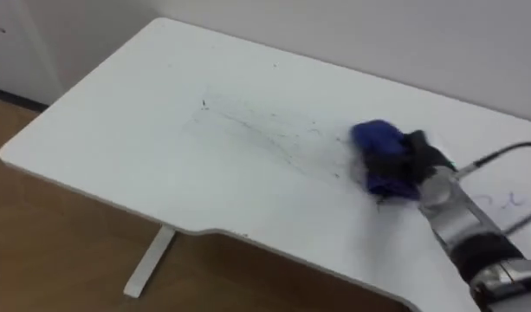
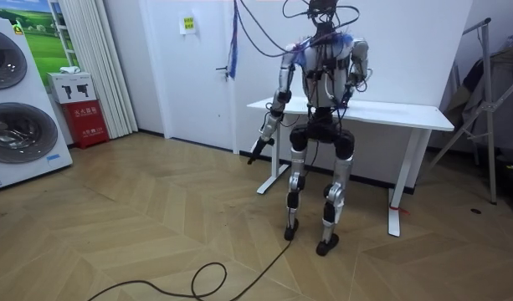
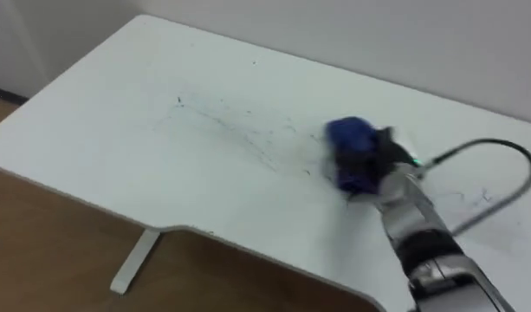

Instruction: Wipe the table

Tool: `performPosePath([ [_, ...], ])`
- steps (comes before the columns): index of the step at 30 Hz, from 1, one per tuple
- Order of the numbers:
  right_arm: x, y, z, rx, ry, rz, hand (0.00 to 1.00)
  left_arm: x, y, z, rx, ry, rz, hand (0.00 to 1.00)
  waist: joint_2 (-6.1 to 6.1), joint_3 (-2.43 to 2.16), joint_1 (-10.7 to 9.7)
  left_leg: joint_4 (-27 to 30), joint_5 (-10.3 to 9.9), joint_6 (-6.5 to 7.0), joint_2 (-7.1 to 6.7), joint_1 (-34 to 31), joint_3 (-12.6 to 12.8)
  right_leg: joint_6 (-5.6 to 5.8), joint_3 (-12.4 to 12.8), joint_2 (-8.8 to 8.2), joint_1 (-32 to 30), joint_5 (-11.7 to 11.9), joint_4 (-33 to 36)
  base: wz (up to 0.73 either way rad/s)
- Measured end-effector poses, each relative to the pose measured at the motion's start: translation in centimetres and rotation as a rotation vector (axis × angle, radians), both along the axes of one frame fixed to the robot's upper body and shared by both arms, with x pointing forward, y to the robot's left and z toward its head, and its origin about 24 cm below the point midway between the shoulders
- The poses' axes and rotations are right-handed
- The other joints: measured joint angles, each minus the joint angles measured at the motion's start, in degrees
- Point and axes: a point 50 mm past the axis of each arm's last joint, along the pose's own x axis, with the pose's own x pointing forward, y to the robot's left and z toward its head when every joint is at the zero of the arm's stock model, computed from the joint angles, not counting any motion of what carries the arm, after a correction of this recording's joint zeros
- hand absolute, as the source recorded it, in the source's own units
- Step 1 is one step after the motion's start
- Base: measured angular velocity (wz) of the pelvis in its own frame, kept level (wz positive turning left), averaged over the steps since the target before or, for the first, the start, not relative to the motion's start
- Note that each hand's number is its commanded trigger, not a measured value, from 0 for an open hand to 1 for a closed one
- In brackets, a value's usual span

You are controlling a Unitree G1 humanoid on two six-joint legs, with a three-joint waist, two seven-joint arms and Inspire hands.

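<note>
Silver forearm, black hand, dark cable.

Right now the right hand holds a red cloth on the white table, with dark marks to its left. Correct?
No: the cloth is blue, not red, as the left eye view shows. The rest stands: the right hand holds it on the white table, with dark marks to its left. The left hand hangs at the robot's side.

Herringbone wood floor, white walls, a white door; stacked washing machines and a red cabinet stand at the room view's left.
</note>
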Motion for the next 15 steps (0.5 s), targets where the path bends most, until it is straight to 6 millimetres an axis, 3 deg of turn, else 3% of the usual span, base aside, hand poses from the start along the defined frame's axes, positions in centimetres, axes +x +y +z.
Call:
performPosePath([
  [2, 0.1, 0.1, 0.2, 0.001, -0.001, 0.016, 1.00, -1.3, 0.2, 0.0, 0.007, 0.050, 0.020, 0.00, -0.09, -0.04, 1.00, -0.09, 0.16, 0.21, -0.92, -0.19, -2.81, 0.04, -1.21, -0.29, 1.44, -0.02, -0.70, 1.05],
  [3, -0.2, -0.3, -0.3, 0.012, 0.011, 0.004, 1.00, -3.0, 0.4, 0.0, 0.010, 0.090, 0.043, 0.00, -0.02, 0.01, 1.02, -0.15, 0.32, 0.48, -1.15, 0.17, -4.02, 0.31, -1.73, -0.69, 2.47, -0.19, -0.71, 0.85],
  [5, -2.1, -2.2, -2.3, 0.029, 0.055, -0.049, 1.00, -5.1, 0.6, 0.2, 0.016, 0.134, 0.070, 0.00, 0.01, -0.01, 0.58, -0.87, 0.55, 0.83, -1.91, 1.21, -7.72, 1.28, -3.03, -1.42, 3.24, -1.23, 0.41, 0.78],
  [6, -3.7, -3.8, -3.6, 0.074, 0.055, -0.101, 1.00, -5.9, 0.8, 0.3, 0.015, 0.146, 0.081, 0.00, 0.09, 0.05, 0.30, -0.95, 0.55, 0.83, -2.11, 1.58, -8.91, 1.10, -2.73, -1.48, 2.52, -1.39, -1.31, 0.57],
  [7, -4.9, -4.9, -4.4, 0.107, 0.049, -0.137, 1.00, -6.7, 0.9, 0.4, 0.013, 0.153, 0.099, 0.00, 0.57, 0.03, -1.27, -0.99, 0.53, 0.81, -2.27, 2.49, -9.36, 0.70, -2.59, -1.76, 0.71, 0.47, -2.25, 0.63],
  [9, -7.8, -6.6, -6.2, 0.144, 0.055, -0.220, 1.00, -7.7, 1.4, 0.8, 0.019, 0.139, 0.136, 0.00, 0.83, -0.10, -4.02, -3.04, 1.29, 0.65, -2.55, 5.19, -8.53, 0.85, -2.48, -1.96, 2.55, 1.09, -1.48, 0.50],
  [10, -9.0, -7.7, -6.6, 0.135, 0.041, -0.265, 1.00, -8.3, 1.4, 0.9, 0.021, 0.147, 0.145, 0.00, 0.75, -0.02, -5.79, -4.55, 1.31, 0.69, -2.52, 6.48, -7.63, 1.18, -2.54, -1.83, 3.29, 0.87, -1.68, 0.17],
  [12, -11.0, -10.3, -6.8, 0.115, 0.038, -0.352, 1.00, -8.4, 1.5, 0.9, 0.022, 0.142, 0.155, 0.00, 1.08, -0.29, -7.57, -4.86, 1.36, 0.79, -2.53, 6.47, -6.79, 1.21, -2.38, -1.63, 3.29, 0.85, -1.65, -0.07],
  [14, -13.2, -12.7, -7.1, 0.094, 0.052, -0.443, 1.00, -7.8, 1.7, 0.9, 0.027, 0.129, 0.140, 0.00, 1.13, -0.69, -9.14, -4.80, 1.18, 1.15, -2.70, 6.28, -5.91, 1.23, -2.29, -1.84, 3.18, 0.85, -1.60, -0.13],
  [15, -14.7, -13.9, -7.3, 0.083, 0.064, -0.498, 1.00, -7.4, 1.9, 1.0, 0.033, 0.114, 0.139, 0.00, 1.16, -1.15, -10.02, -4.76, 0.94, 1.46, -2.74, 6.13, -5.52, 1.29, -1.91, -1.87, 3.18, 0.88, -1.57, -0.27],
])
